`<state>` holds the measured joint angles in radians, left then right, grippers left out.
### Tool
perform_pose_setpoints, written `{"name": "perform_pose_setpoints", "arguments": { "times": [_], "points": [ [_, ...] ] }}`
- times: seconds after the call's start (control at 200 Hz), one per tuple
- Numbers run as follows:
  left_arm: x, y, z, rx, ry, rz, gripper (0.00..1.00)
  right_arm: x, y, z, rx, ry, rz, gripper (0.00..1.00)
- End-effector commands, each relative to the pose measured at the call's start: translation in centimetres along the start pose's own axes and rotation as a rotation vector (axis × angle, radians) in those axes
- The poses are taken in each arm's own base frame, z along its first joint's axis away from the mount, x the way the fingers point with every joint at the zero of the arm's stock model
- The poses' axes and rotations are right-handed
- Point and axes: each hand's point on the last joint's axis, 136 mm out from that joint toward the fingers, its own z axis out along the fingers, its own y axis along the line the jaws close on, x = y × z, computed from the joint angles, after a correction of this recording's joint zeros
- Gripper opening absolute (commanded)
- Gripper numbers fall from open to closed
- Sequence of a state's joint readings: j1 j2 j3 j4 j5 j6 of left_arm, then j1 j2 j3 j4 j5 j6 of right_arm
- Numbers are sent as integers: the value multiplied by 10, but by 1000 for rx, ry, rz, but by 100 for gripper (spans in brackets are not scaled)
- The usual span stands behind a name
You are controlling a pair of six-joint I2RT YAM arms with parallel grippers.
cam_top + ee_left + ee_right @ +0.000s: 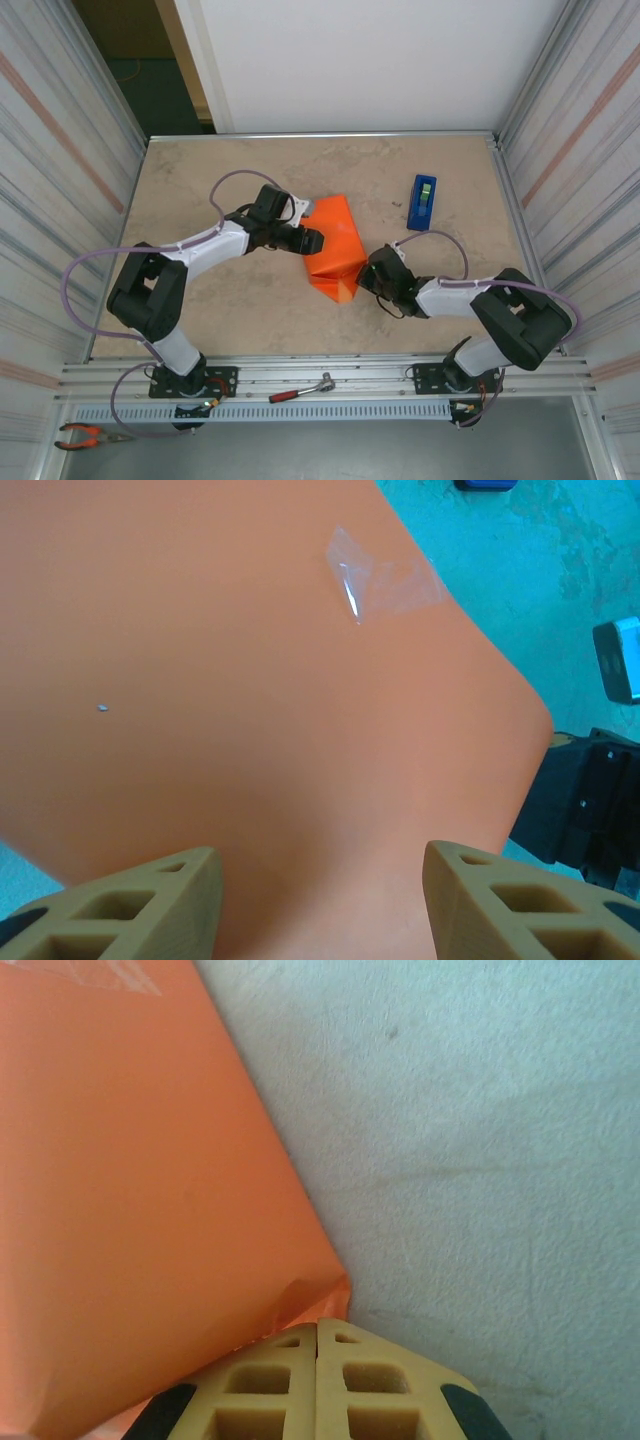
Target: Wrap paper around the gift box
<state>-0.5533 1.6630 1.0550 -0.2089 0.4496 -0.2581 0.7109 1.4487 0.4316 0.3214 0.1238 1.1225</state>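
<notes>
left gripper [320, 855]: the tan fingers [150, 900] stand apart, and orange paper fills the gap between them. The frame's lower edge cuts the fingers off. I cannot tell whether their pads press the bundle.
right gripper [318, 1325]: the fingers are closed flat against each other, with their tips at a crumpled corner of the paper. It is unclear whether a sliver of paper is nipped between them.
paper [335, 250]: folded into an angular orange bundle at mid-table. In the overhead view the left gripper is at its left edge and the right gripper at its lower right edge.
gift box: none of its pink surface can be made out. Orange paper covers every face of the bundle on view.
tape piece [385, 575]: a clear strip stuck on the paper's face. It glints, and its edges are hard to trace.
tape dispenser [422, 201]: blue, on the table [230, 300] behind and to the right of the bundle, well apart from it. The left wrist view catches only a sliver of it.
ratchet [300, 390]: red-handled, lying on the front rail between the arm bases.
pliers [85, 436]: orange-handled, at the lower left, with the jaw end hard to make out.
</notes>
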Motion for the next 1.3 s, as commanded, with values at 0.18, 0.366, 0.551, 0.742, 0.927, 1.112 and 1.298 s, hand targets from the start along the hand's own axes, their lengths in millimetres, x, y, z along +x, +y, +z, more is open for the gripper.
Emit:
{"name": "perform_pose_setpoints", "arguments": {
  "times": [0.18,0.366,0.551,0.742,0.927,1.112,1.298],
  "points": [
    [7,-3,6,17,23,21,55,0,22,-5,-43,33,-38,0],
    [6,-3,6,18,20,23,55,17,27,-13,-39,49,-88,0],
    [7,-2,7,16,21,23,55,32,17,-8,-12,56,-95,0],
    [7,-2,6,14,19,23,55,46,0,0,9,66,-76,0],
    [8,-2,5,12,19,25,55,54,-2,-2,6,67,-53,0],
    [8,-2,5,11,19,24,55,48,5,-13,-11,45,-66,0],
    [7,-2,5,11,21,25,55,49,5,-20,-13,38,-79,0]
  ]
}}
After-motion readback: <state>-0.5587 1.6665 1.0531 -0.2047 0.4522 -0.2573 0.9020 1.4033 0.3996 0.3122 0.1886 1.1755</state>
